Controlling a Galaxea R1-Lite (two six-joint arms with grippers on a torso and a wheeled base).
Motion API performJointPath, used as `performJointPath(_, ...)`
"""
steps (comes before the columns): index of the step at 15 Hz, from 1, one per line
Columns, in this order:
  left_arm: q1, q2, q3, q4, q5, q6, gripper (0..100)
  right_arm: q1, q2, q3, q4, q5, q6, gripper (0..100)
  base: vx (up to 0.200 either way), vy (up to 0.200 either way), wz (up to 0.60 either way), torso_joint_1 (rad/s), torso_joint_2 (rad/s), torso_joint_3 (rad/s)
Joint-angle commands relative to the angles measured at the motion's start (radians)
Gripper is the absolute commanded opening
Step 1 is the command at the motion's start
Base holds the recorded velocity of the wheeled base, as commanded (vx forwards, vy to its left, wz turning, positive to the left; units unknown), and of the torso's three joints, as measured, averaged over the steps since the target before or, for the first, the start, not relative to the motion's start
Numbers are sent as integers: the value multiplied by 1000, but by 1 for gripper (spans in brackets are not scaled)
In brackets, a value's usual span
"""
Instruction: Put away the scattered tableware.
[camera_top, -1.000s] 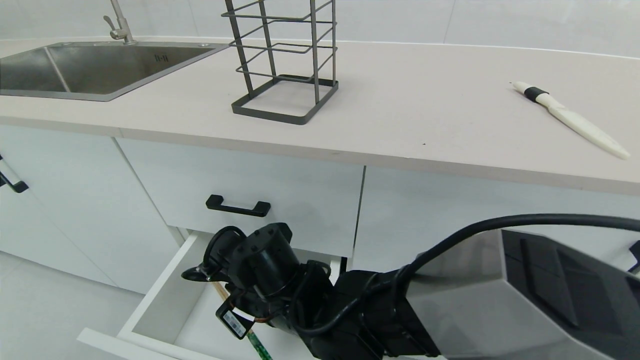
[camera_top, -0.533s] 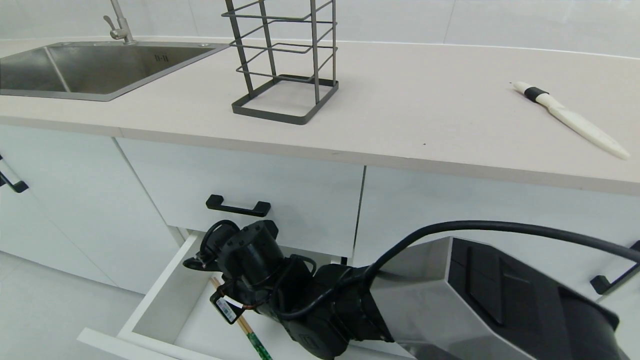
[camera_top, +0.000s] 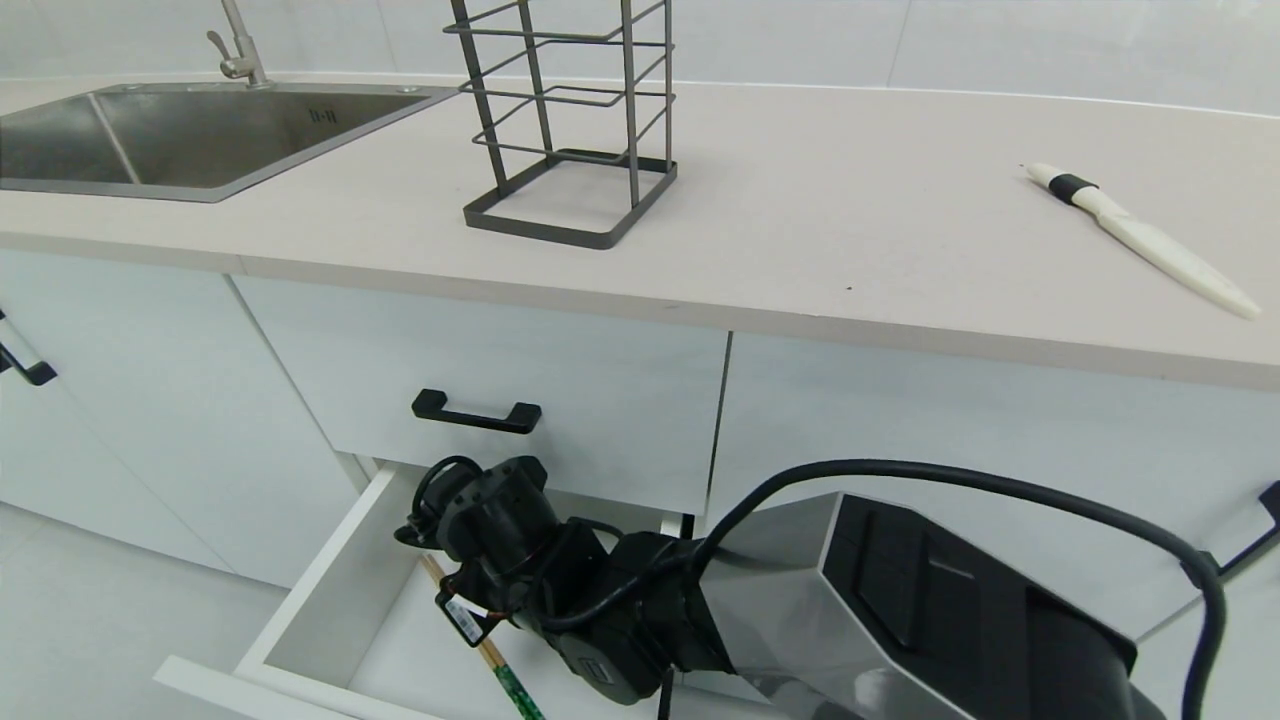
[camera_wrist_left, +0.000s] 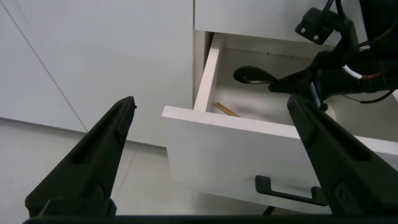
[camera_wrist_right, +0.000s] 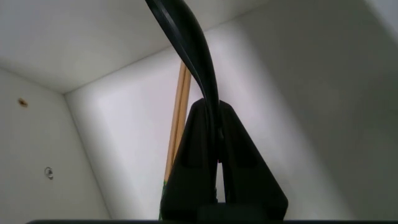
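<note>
The right pincer (camera_wrist_right: 212, 121), clamped on a black spoon (camera_wrist_left: 255, 75), holds it low inside the open drawer (camera_top: 330, 560), over the chopsticks (camera_top: 490, 655). This looks like the placing step; next, release. The left pincer (camera_wrist_left: 211, 106) hangs wide open, holding nothing.

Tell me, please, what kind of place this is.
Most likely a kitchen: a steel sink with a tap is set into a long counter, and the open drawer below holds chopsticks.
</note>
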Motion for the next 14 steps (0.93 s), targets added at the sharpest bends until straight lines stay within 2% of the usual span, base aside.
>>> performJointPath(1, 0, 2, 0, 0, 0, -1, 100, -3, 23, -8, 1, -1, 2, 0, 0, 0, 0, 0, 0, 0)
performJointPath(14, 0, 2, 0, 0, 0, -1, 100, 5, 71, -14, 4, -4, 19, 0, 0, 0, 0, 0, 0, 0)
